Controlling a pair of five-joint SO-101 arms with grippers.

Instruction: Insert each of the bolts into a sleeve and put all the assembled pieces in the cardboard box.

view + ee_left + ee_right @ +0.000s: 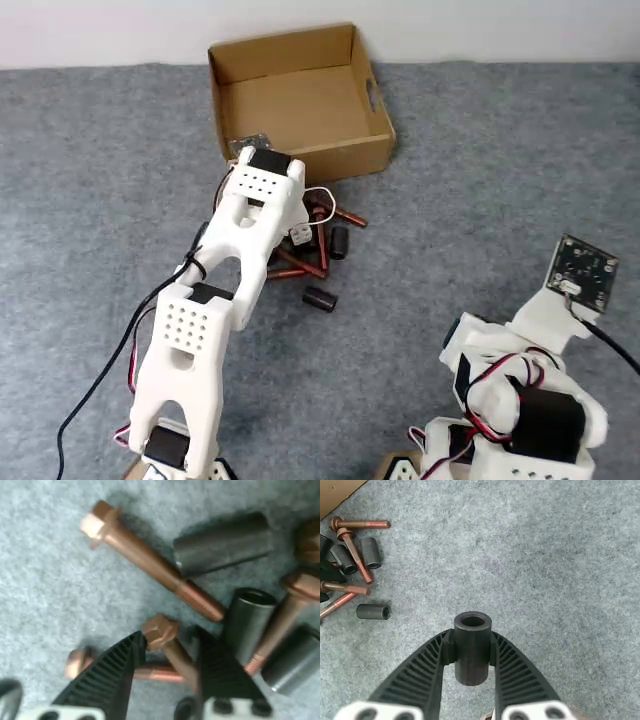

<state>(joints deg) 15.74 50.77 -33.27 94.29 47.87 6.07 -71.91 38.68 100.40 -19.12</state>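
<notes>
Left gripper (169, 639): fingers (107, 677) apart, copper bolt (161, 634) head sitting between them. Long bolt (150, 562) and dark sleeves (225, 542) lie close beyond, some touching, on grey bench (45, 590).

High view: fixed overhead, looking down on table (500, 150), cardboard box (330, 160) at 12 o'clock. Left wrist view: near, above bolt-and-sleeve pile (200, 602). Right wrist view: farther back, angled down, sharing same pile.

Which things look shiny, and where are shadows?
Left wrist view: the long bolt gleams at its head; the lying sleeve has faint sheen. Right wrist view: the held sleeve in the right gripper looks matte, its bore dark. High view: even light, a thin shadow along the cardboard box.
</notes>
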